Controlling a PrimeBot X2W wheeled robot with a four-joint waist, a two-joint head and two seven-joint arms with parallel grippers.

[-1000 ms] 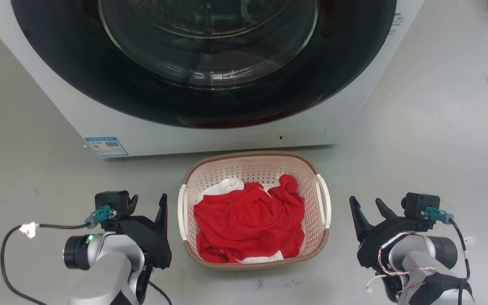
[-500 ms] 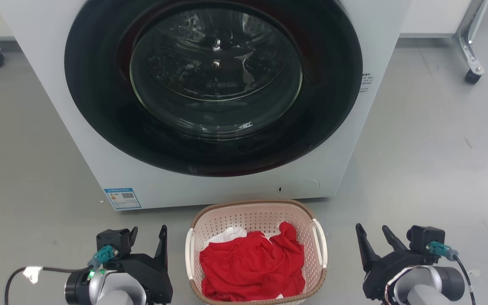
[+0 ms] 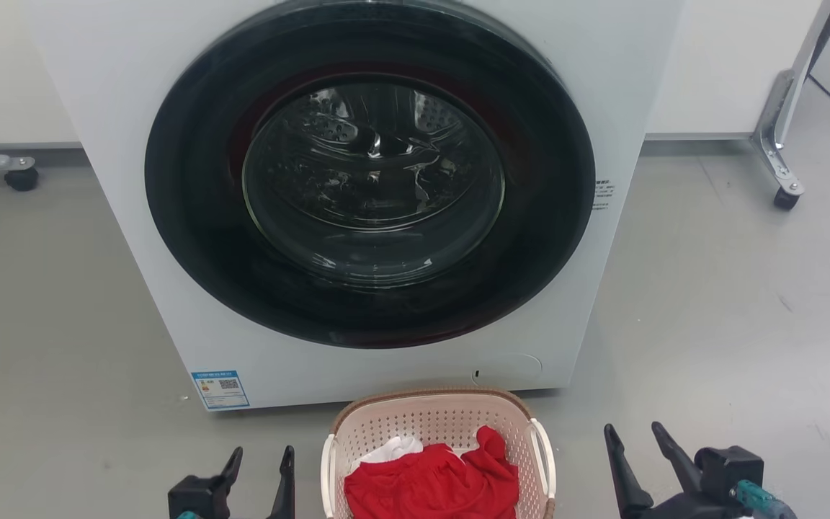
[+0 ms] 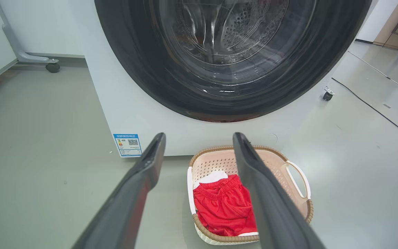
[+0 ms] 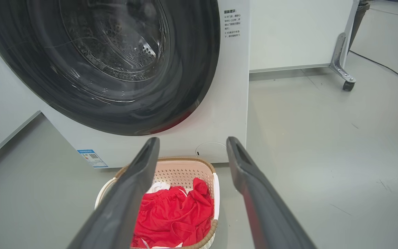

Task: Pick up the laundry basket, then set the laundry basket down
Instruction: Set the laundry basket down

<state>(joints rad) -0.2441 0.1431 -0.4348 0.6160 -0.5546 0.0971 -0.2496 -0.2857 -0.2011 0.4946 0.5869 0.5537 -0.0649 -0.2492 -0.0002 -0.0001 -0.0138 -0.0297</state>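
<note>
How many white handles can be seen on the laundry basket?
2. One white handle is on the left side of the laundry basket, the other on its right side. None seems hidden.

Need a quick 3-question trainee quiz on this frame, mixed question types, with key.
1. True or false: the left gripper is shut on the laundry basket.
2. Pick one. What lies in the basket? A) a red garment on something white B) blue towels C) shoes
3. Fill in: the basket stands on the floor right in front of the ___.

Key:
1. False. The left gripper is open and beside the basket, not touching it.
2. A
3. washer
</note>
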